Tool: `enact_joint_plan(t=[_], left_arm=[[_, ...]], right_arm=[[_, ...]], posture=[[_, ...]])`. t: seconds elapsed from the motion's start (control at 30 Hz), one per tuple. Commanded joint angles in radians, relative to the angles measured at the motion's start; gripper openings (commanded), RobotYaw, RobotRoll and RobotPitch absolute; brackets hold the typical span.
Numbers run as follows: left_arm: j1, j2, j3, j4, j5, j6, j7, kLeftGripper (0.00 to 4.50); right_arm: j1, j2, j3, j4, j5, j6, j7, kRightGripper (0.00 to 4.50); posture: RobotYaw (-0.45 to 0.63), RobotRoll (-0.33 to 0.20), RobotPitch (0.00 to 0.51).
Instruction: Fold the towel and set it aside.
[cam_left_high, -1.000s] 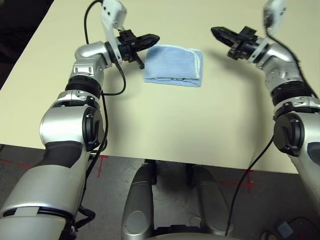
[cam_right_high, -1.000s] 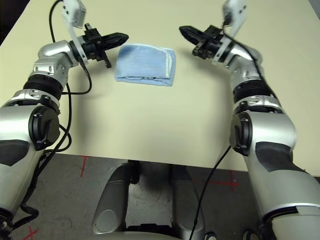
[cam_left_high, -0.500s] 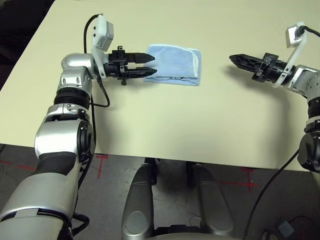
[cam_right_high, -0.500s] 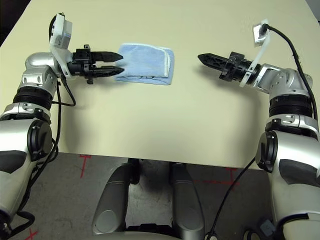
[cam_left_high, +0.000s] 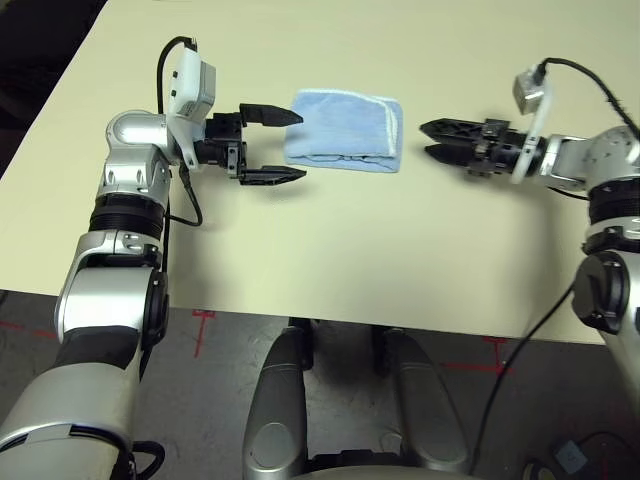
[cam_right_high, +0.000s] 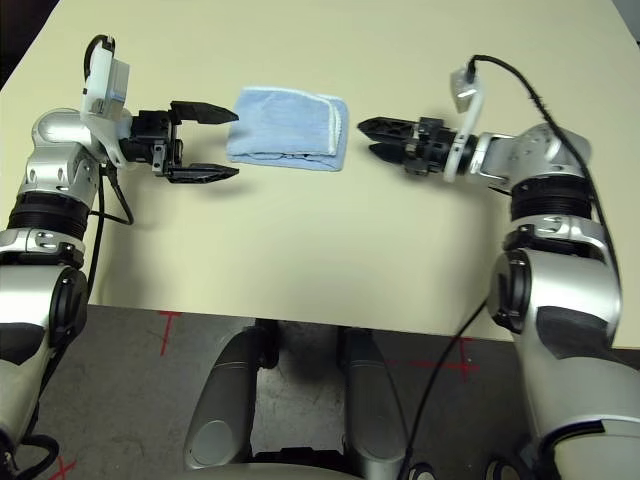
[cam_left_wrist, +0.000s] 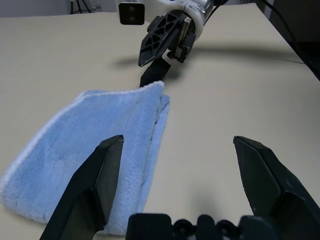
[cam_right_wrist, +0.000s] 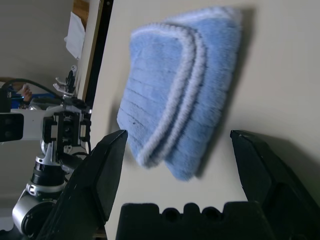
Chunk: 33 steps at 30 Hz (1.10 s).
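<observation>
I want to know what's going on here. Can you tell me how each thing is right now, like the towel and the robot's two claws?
towel: folded, lying flat on the table, nothing holding it.
left gripper: open, level, beside the towel's one end, holding nothing.
right gripper: open, level, beside the towel's other end, a gap between them.
table: bare around the towel.

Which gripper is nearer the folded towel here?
Left. The left gripper, open, has its far finger at the towel's left edge; the right gripper, also open, sits just off its right edge.
</observation>
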<state>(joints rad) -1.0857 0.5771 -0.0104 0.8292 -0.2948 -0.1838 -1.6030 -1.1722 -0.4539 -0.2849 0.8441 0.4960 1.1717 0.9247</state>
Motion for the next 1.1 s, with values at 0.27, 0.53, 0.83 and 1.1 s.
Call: enact_joint_plan(t=[0.27,0.53,0.83,1.1], left_arm=[[0.019,-0.005,-0.008,-0.056,-0.009,0.014,-0.011,4.46],[0.027,0.001,-0.019,-0.065,-0.014,0.014,-0.011,4.5],[0.024,-0.001,-0.033,-0.057,-0.013,0.008,-0.011,4.5],[0.032,-0.001,-0.042,-0.058,-0.015,0.006,-0.011,4.5]], right_arm=[[-0.061,0.124,-0.008,0.089,-0.004,-0.057,-0.126,4.5],[-0.08,0.118,-0.032,0.144,-0.008,-0.12,-0.149,3.64],[-0.073,0.096,-0.048,0.125,0.01,-0.114,-0.157,0.28],[-0.065,0.038,-0.139,0.094,0.054,-0.253,-0.186,0.02]], posture=[[0.09,0.0,0.318],[0.09,0.0,0.317],[0.07,0.0,0.316],[0.05,0.0,0.315]])
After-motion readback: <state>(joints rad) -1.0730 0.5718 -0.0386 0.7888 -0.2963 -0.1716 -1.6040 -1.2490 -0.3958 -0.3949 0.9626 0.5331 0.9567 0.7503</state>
